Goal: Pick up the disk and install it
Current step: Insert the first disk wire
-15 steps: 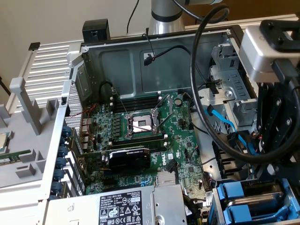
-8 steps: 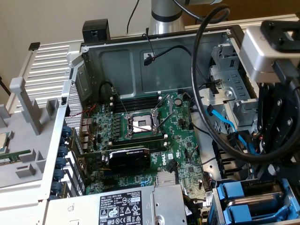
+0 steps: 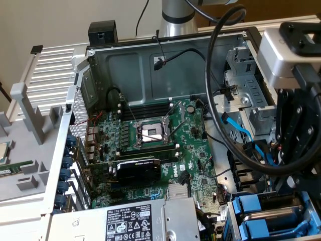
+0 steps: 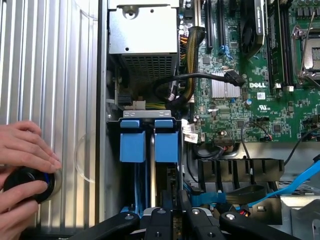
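Silver, round arm tube [image 3: 175, 12] with a darker grey band across it. Thick black cable [image 3: 209, 85] in one long loop down the side, glossy and smooth. Pale grey wrist block [image 3: 278, 57], boxy with rounded corners, topped by a black bracket [image 3: 301, 30] with angular cut-outs. Below that, matt black pincer [image 4: 176, 200] built of flat, overlapping link bars [image 4: 107, 225], each joint marked by a round silver pivot screw [image 4: 161, 212]; four such screws in a row along the links.
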